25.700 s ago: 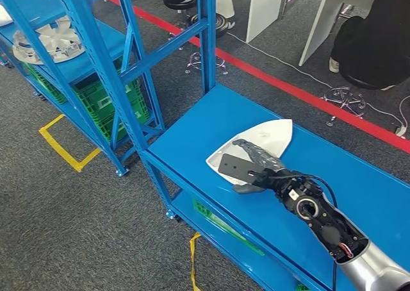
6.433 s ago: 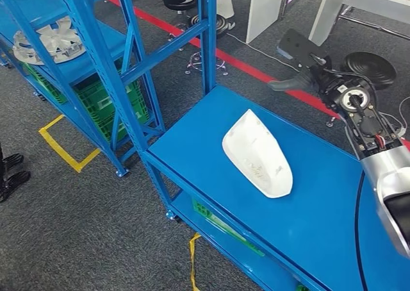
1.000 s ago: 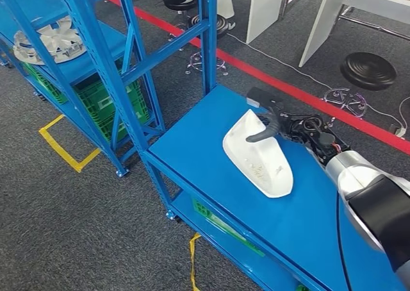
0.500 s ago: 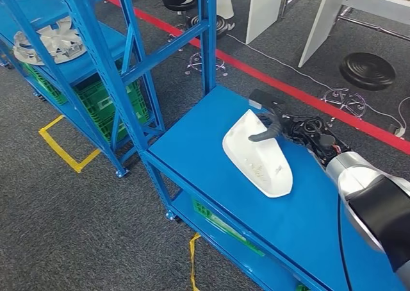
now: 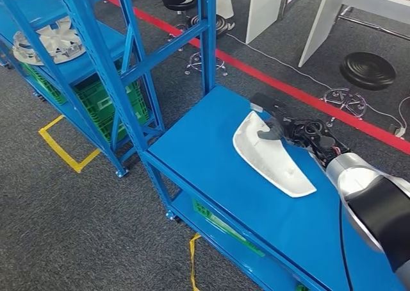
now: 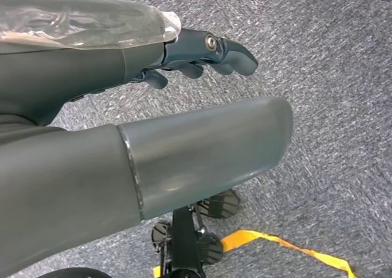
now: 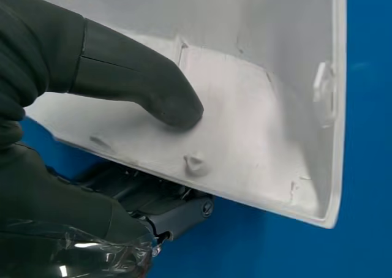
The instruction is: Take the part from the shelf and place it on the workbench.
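Observation:
The white moulded part (image 5: 275,159) lies on the blue shelf top (image 5: 203,150), tipped so its hollow inner side faces up. My right hand (image 5: 278,125) grips its far end. In the right wrist view the thumb (image 7: 152,88) presses on the part's (image 7: 259,106) inner face, and the dark fingers (image 7: 176,214) lie under its edge. My left hand (image 6: 208,51) hangs over the grey carpet, fingers loosely extended, holding nothing.
Blue rack uprights (image 5: 109,66) stand at the left, with a green crate (image 5: 109,102) and a white fan part (image 5: 53,40) on the lower shelves. A red floor line (image 5: 290,89), white desk legs (image 5: 263,9) and a black round base (image 5: 367,70) lie beyond.
The part has tilted, its hollow side still up, and shifted a little to the right, with my right hand now gripping its far end.

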Controlling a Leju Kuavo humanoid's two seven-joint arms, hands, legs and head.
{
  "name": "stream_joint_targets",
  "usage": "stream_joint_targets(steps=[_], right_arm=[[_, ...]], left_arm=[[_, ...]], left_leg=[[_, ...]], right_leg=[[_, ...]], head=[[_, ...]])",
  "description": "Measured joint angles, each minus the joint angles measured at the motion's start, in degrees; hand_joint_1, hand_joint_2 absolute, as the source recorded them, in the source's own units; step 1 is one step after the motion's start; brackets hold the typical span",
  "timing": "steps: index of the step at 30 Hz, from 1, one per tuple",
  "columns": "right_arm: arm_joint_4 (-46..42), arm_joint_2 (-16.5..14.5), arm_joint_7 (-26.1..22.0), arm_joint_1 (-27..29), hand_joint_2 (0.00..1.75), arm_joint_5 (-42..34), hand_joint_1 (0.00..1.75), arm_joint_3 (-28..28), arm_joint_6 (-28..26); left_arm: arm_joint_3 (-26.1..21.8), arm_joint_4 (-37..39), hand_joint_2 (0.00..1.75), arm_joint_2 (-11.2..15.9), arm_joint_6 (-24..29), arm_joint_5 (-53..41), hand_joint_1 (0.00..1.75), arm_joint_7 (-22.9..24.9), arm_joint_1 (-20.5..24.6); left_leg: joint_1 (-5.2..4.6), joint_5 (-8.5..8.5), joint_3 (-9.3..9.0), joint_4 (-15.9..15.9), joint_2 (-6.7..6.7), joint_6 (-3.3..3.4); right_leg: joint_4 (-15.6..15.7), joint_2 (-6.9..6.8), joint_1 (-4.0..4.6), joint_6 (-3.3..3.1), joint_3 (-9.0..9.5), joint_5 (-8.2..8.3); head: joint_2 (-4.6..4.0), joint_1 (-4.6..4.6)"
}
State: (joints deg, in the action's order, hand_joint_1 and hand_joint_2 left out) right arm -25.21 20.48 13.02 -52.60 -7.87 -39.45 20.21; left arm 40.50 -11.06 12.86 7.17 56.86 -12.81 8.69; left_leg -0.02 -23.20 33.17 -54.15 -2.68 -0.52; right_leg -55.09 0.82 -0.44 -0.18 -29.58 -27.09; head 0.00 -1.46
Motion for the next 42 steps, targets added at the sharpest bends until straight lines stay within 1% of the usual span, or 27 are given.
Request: stream_joint_targets(steps=[12, 24, 31, 36, 42], right_arm=[[0.75, 0.37, -0.28, 0.52, 1.75, -0.78, 1.75, 0.17, -0.24], [-0.14, 0.52, -2.95, 0.84, 1.75, -2.65, 1.75, 1.85, -3.62], [-4.72, 0.52, -6.1, 1.3, 1.75, -3.36, 1.75, 3.82, -9.39], [-7.85, 0.52, -6.45, 1.95, 1.75, -3.33, 1.75, 4.98, -10.35], [-11.82, 0.49, -8.79, 3.17, 1.75, -4.73, 1.75, 6.72, -12.31]], left_arm=[[0.0, 0.0, 0.0, 0.02, 0.0, 0.2, 0.0, -0.15, -0.32], [0.0, 0.0, 0.0, 0.14, 0.14, 0.85, 0.0, -1.25, -0.74], [0.0, 0.0, 0.0, 0.14, 1.55, 1.78, 0.0, -3.22, -0.76], [0.0, 0.0, 0.0, 0.14, 1.84, 1.91, 0.0, -3.52, -0.78], [0.0, 0.0, 0.0, 0.06, 3.28, 1.7, 0.0, -4.76, -0.77]], left_leg=[[0.0, 0.0, 0.0, 0.0, 0.0, 0.0], [0.0, 0.0, 0.01, 0.0, 0.01, 0.0], [0.0, 0.0, 0.01, 0.0, 0.01, 0.0], [0.0, 0.0, 0.01, 0.0, 0.01, 0.0], [-0.01, 0.0, 0.03, 0.0, 0.01, 0.0]], right_leg=[[0.0, 0.0, 0.0, 0.0, -0.01, 0.0], [0.0, 0.01, 0.0, 0.0, -0.01, 0.0], [0.0, 0.01, 0.0, 0.0, 0.0, 0.0], [0.0, 0.01, 0.0, 0.0, 0.0, 0.0], [0.0, 0.01, 0.0, 0.0, 0.01, 0.0]], head=[[0.0, -0.03], [0.0, -0.03], [0.0, -0.02], [0.0, -0.03], [0.0, -0.02]])
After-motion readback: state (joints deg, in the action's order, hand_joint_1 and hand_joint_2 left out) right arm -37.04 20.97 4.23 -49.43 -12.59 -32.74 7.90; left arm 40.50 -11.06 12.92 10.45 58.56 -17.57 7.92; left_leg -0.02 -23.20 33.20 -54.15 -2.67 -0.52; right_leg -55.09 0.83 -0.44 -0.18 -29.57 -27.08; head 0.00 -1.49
